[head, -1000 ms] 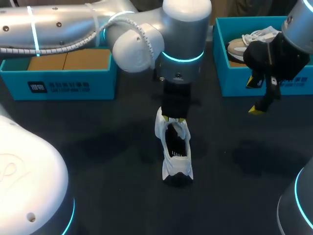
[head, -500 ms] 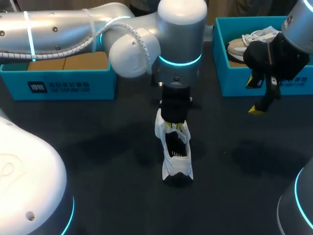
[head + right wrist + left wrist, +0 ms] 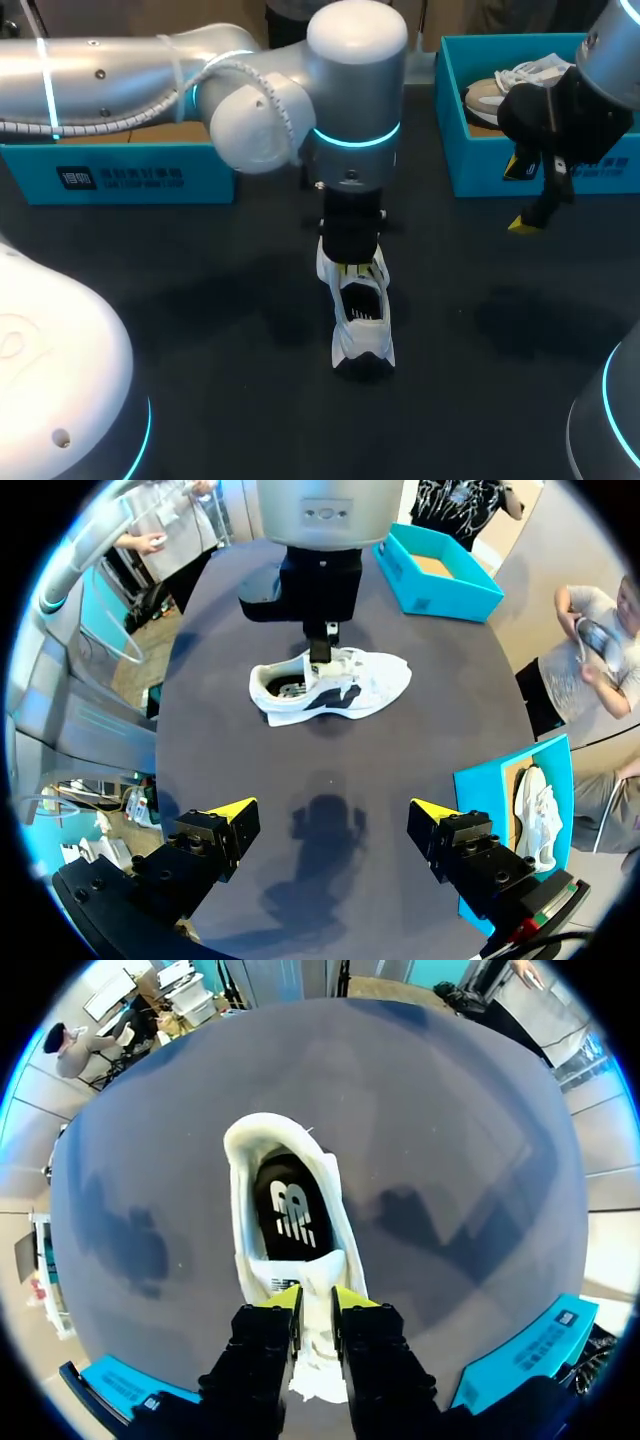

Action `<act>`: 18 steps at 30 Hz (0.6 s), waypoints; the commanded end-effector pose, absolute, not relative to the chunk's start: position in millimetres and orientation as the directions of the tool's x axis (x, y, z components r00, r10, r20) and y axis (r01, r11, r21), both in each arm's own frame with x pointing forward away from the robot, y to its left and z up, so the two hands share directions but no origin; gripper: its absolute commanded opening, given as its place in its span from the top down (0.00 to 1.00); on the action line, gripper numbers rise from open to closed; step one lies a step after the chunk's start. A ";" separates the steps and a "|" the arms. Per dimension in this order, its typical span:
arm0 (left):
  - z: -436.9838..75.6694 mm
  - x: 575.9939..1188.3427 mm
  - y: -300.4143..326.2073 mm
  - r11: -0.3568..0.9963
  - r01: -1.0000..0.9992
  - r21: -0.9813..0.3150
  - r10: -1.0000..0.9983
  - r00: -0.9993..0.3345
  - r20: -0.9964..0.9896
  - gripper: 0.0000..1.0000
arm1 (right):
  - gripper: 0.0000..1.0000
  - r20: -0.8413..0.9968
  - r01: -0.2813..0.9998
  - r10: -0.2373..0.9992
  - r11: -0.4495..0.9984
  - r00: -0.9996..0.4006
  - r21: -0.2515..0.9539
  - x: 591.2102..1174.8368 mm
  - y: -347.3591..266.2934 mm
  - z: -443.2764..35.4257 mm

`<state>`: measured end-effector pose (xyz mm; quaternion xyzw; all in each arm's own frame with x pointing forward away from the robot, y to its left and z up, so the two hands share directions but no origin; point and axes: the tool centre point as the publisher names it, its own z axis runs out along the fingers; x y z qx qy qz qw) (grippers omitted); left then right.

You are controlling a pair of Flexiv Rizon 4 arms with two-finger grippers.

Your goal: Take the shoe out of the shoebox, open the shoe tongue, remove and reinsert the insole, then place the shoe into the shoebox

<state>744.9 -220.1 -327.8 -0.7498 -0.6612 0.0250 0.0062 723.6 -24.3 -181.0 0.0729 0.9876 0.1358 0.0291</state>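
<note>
Centrally, a white sneaker [image 3: 360, 325] lies on the dark table [image 3: 200, 300], its heel toward the near edge and its toe pointing far. The left gripper [image 3: 318, 1300] comes straight down over the laces, and its yellow-tipped fingers are pinched together on the sneaker's tongue [image 3: 318, 1275]. Just in front of that grip the black insole [image 3: 290, 1205] sits inside the sneaker, visible through the open collar. The right gripper [image 3: 332, 815] hangs above the table well to the right of the sneaker, its fingers spread wide apart with nothing between them. At the far left stands a teal shoebox [image 3: 150, 178] with a brown cardboard inside. At the far right, just beyond the right gripper, a second teal shoebox [image 3: 470, 165] contains another sneaker [image 3: 495, 95].
</note>
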 end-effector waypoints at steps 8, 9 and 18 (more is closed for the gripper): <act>-332.7 735.2 -222.4 -0.054 0.998 -0.044 0.999 0.053 -0.012 0.62 | 0.00 -0.036 0.137 0.153 0.953 -0.988 0.270 724.8 -23.2 -181.9; -334.7 733.1 -222.6 -0.048 0.998 -0.047 0.999 0.047 -0.013 0.61 | 0.00 -0.036 0.137 0.153 0.953 -0.988 0.270 724.8 -23.2 -181.9; -334.5 726.2 -221.1 -0.009 0.998 -0.070 1.000 0.007 -0.020 0.62 | 0.00 -0.036 0.137 0.153 0.953 -0.988 0.270 724.8 -23.2 -181.9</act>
